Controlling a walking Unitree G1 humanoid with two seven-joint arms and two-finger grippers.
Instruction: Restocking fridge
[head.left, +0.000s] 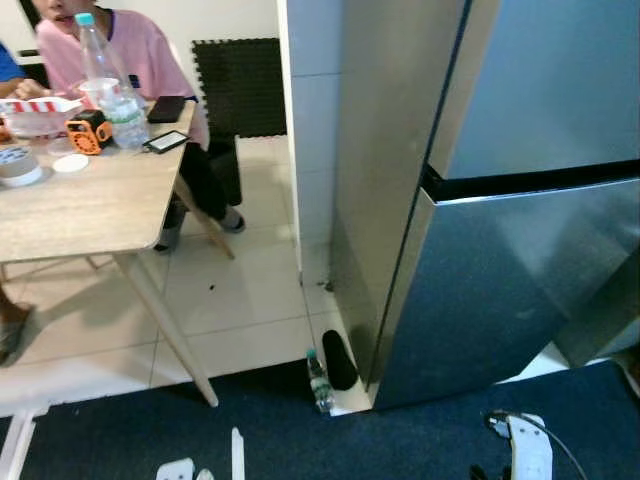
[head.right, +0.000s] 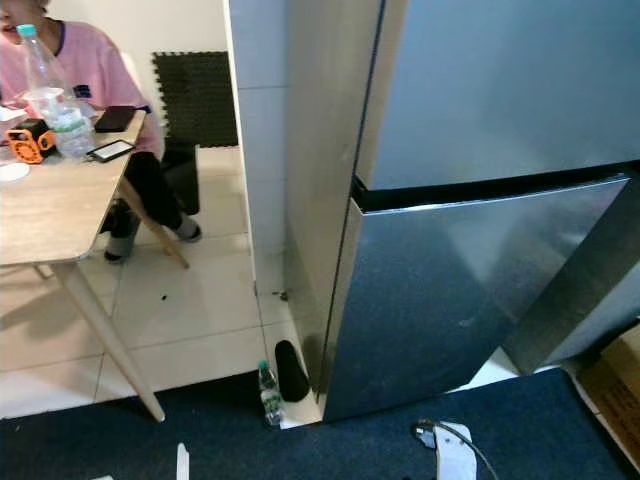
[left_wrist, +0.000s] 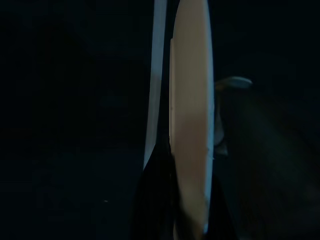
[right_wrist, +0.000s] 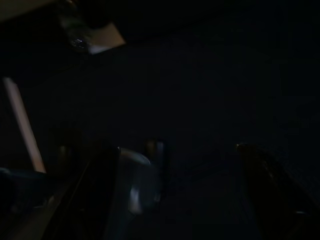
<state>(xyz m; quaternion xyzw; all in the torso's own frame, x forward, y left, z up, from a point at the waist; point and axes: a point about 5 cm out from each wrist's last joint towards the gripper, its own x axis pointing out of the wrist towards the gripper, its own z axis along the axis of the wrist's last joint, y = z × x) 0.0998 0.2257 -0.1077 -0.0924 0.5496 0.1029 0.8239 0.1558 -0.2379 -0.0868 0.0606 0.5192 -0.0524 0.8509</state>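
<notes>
The steel two-door fridge (head.left: 520, 230) stands at the right with both doors closed. A small water bottle (head.left: 319, 381) stands on the floor at the fridge's near left corner, beside a black slipper (head.left: 339, 359). A large clear water bottle (head.left: 110, 88) stands on the wooden table (head.left: 80, 210) at the left. Both arms are moving low at my sides: a white part of the right arm (head.left: 527, 447) and a bit of the left arm (head.left: 178, 468) show at the bottom edge. In the dark right wrist view my right gripper (right_wrist: 174, 149) has its fingers apart with nothing between them.
A seated person in a pink shirt (head.left: 140, 50) is at the table's far side, with phones (head.left: 166, 141), a cup and an orange gadget (head.left: 88, 131) on it. A white tiled pillar (head.left: 312, 150) stands left of the fridge. A dark blue carpet (head.left: 400, 440) lies underfoot.
</notes>
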